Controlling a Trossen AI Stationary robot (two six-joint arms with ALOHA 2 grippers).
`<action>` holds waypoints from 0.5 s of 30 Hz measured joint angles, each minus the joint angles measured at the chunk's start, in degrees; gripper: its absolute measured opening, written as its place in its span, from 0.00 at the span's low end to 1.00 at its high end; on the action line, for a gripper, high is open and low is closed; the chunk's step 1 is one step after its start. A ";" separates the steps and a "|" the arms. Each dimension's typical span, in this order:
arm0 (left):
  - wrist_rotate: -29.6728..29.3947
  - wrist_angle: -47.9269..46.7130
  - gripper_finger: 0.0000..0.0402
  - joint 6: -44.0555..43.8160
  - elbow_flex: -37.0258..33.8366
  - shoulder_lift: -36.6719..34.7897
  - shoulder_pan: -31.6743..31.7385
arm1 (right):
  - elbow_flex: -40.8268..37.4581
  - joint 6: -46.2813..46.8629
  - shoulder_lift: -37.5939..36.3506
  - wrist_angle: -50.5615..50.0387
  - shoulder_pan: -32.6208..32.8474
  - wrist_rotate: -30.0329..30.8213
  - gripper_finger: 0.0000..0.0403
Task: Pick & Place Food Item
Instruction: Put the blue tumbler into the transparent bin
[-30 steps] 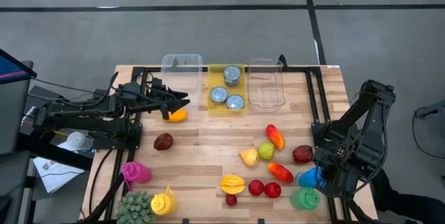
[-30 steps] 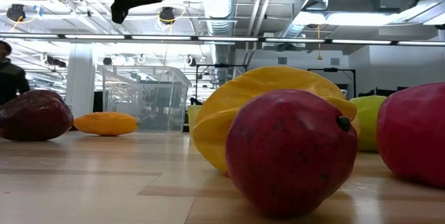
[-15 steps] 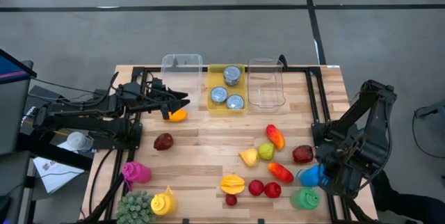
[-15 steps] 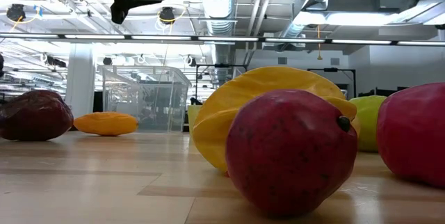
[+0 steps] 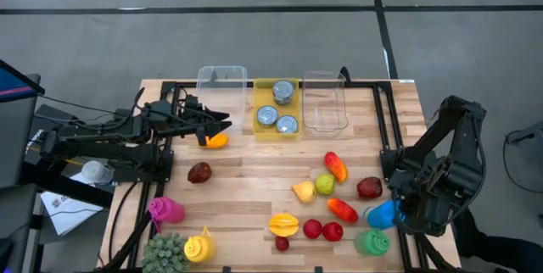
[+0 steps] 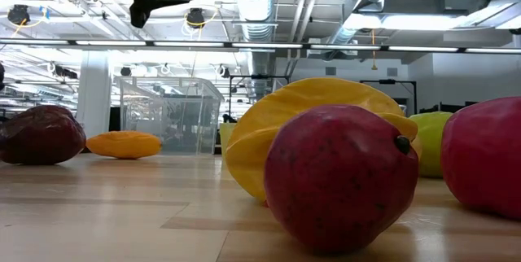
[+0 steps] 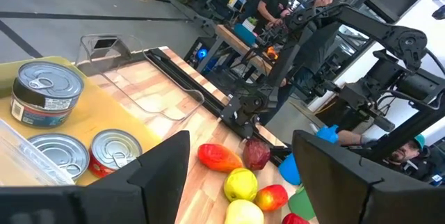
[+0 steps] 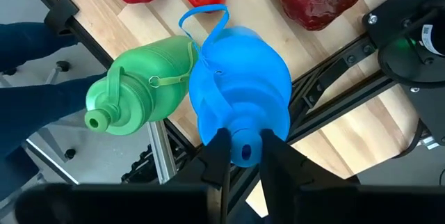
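Blue bottle: neck clamped by the right gripper, shifted slightly toward the table's right edge since a second ago, so the carry is judged begun. Left gripper: held open, unmoved, above the orange fruit.

The blue bottle is the thing held: the right hand grips its neck, fingers pinched on either side of the cap. The bottle is squat, bright blue plastic, with a thin loop strap at its far end. It sits at the table's right front edge, over the dark frame rail. It lies just beside the green bottle, which stands upright with spout pointing up.
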 joint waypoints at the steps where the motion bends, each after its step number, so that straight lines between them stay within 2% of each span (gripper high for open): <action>1: 0.00 0.06 0.61 0.00 0.00 0.00 0.00 | 0.00 -0.01 -0.26 -0.02 0.00 0.02 0.12; 15: 0.02 -0.09 0.64 0.02 0.00 0.02 0.00 | 0.00 -0.40 -4.71 -0.01 -0.02 1.65 0.12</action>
